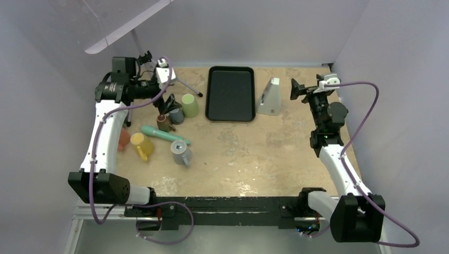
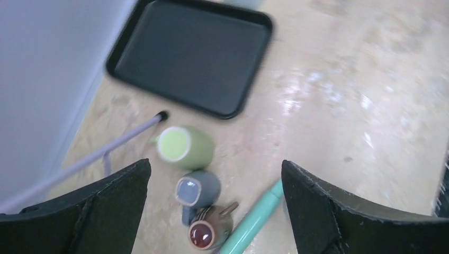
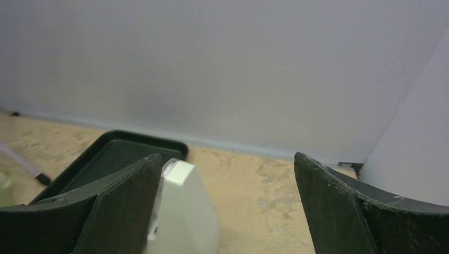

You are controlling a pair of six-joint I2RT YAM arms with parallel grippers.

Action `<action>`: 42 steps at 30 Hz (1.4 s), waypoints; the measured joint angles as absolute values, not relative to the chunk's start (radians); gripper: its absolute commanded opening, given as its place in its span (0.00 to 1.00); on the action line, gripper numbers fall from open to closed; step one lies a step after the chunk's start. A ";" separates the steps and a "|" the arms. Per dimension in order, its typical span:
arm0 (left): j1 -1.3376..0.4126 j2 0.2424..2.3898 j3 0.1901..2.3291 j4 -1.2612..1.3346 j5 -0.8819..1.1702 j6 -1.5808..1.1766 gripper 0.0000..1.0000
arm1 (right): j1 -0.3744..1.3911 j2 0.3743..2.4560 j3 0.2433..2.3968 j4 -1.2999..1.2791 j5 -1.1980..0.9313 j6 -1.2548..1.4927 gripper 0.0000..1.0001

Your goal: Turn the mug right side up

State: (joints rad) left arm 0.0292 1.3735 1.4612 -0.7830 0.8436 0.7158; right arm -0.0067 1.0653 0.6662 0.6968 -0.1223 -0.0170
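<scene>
Several mugs stand in a cluster at the left of the table: a green mug [image 1: 190, 105], a blue-grey mug [image 1: 176, 115], a brown mug [image 1: 165, 123], a yellow mug [image 1: 142, 145], an orange mug [image 1: 123, 138] and a grey mug [image 1: 181, 152] apart from the others. My left gripper [image 1: 168, 103] hangs open and empty above the green mug [image 2: 184, 147], blue-grey mug [image 2: 197, 189] and brown mug [image 2: 209, 228]. The green and blue-grey mugs stand upside down. My right gripper [image 1: 296, 89] is open and empty at the far right.
A teal cylinder [image 1: 165, 135] lies beside the brown mug; it also shows in the left wrist view [image 2: 254, 219]. A black tray [image 1: 231, 94] sits at the back centre. A white wedge-shaped object [image 1: 270, 98] stands right of it, just in front of my right gripper [image 3: 227, 159]. A grey tripod leg [image 1: 188, 87] reaches behind the mugs.
</scene>
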 measured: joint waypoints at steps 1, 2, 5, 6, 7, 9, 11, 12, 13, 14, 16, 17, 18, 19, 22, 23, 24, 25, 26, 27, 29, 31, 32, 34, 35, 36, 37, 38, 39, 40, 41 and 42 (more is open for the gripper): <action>-0.008 1.386 1.542 -0.930 0.859 0.831 0.95 | -0.007 1.056 0.674 0.670 -0.148 -0.015 0.99; -0.041 1.393 1.587 -1.023 0.864 0.910 0.95 | -0.005 1.043 0.679 0.636 -0.181 -0.011 0.99; -0.163 1.396 1.621 -1.261 0.828 1.123 0.97 | 0.025 1.005 0.681 0.546 -0.243 -0.005 0.99; -0.205 1.388 1.591 -1.320 0.793 1.184 0.97 | 0.048 0.994 0.683 0.512 -0.257 -0.008 0.99; -0.237 1.379 1.559 -1.351 0.758 1.218 0.97 | 0.070 0.986 0.686 0.485 -0.263 -0.012 0.99; -0.317 1.357 1.463 -1.417 0.669 1.280 0.95 | 0.115 0.975 0.690 0.447 -0.264 -0.021 0.99; -0.415 1.341 1.369 -1.437 0.581 1.316 0.89 | 0.160 0.970 0.691 0.421 -0.263 -0.030 0.99; -0.471 1.335 1.319 -1.430 0.535 1.330 0.86 | 0.181 0.969 0.691 0.411 -0.263 -0.031 0.99; -0.525 1.330 1.269 -1.420 0.492 1.341 0.84 | 0.198 0.969 0.691 0.406 -0.264 -0.031 0.99; -0.577 1.328 1.224 -1.408 0.453 1.349 0.82 | 0.209 0.969 0.691 0.404 -0.264 -0.029 0.99; -0.643 1.330 1.164 -1.381 0.402 1.354 0.82 | 0.218 0.969 0.691 0.404 -0.263 -0.021 0.99; -0.667 1.333 1.142 -1.365 0.381 1.355 0.82 | 0.219 0.969 0.691 0.404 -0.262 -0.014 0.99; -0.685 1.333 1.122 -1.343 0.363 1.356 0.83 | 0.218 0.969 0.691 0.404 -0.260 -0.006 0.99; -0.696 1.334 1.105 -1.322 0.347 1.359 0.83 | 0.218 0.969 0.690 0.404 -0.257 0.001 0.99; -0.717 1.351 1.026 -1.221 0.268 1.384 0.83 | 0.219 0.962 0.674 0.410 -0.252 0.020 0.99; -0.717 1.365 1.006 -1.190 0.241 1.392 0.83 | 0.219 0.958 0.661 0.413 -0.250 0.027 0.99; -0.717 1.386 0.982 -1.145 0.204 1.403 0.83 | 0.219 0.954 0.648 0.414 -0.248 0.033 0.99; -0.717 1.409 0.966 -1.105 0.177 1.412 0.82 | 0.219 0.950 0.634 0.415 -0.246 0.039 0.99; -0.716 1.432 0.955 -1.070 0.152 1.420 0.80 | 0.219 0.946 0.622 0.415 -0.244 0.046 0.99; -0.716 1.449 0.951 -1.046 0.138 1.426 0.77 | 0.219 0.944 0.612 0.414 -0.243 0.050 0.99; -0.716 1.483 0.944 -0.982 0.104 1.438 0.67 | 0.219 0.938 0.598 0.416 -0.234 0.061 0.99; -0.715 1.492 0.928 -0.935 0.074 1.453 0.50 | 0.219 0.925 0.582 0.416 -0.226 0.068 0.99; -0.714 1.492 0.915 -0.913 0.060 1.465 0.45 | 0.219 0.914 0.575 0.416 -0.223 0.068 0.99; -0.714 1.492 0.889 -0.892 0.042 1.485 0.34 | 0.219 0.900 0.566 0.418 -0.218 0.069 0.99; -0.714 1.492 0.879 -0.888 0.033 1.496 0.28 | 0.219 0.896 0.565 0.418 -0.218 0.069 0.99; -0.714 1.492 0.875 -0.885 0.028 1.503 0.18 | 0.219 0.894 0.564 0.419 -0.218 0.070 0.99; -0.714 1.492 0.873 -0.884 0.024 1.510 0.08 | 0.219 0.894 0.564 0.421 -0.219 0.071 0.99; -0.714 1.492 0.873 -0.883 0.022 1.512 0.00 | 0.219 0.894 0.564 0.422 -0.219 0.072 0.99; -0.714 1.492 0.873 -0.883 0.020 1.513 0.00 | 0.219 0.895 0.564 0.422 -0.219 0.072 0.99; -0.712 1.492 0.873 -0.883 0.018 1.510 0.00 | 0.219 0.895 0.564 0.422 -0.220 0.073 0.98; -0.710 1.492 0.873 -0.882 0.017 1.509 0.00 | 0.219 0.896 0.564 0.422 -0.220 0.075 0.98; -0.709 1.492 0.873 -0.880 0.018 1.502 0.00 | 0.219 0.897 0.564 0.421 -0.220 0.077 0.98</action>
State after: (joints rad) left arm -0.7086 1.4921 0.8734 -0.8799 0.0181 1.5021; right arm 0.2188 0.8967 0.5644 0.4213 -0.2195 0.0769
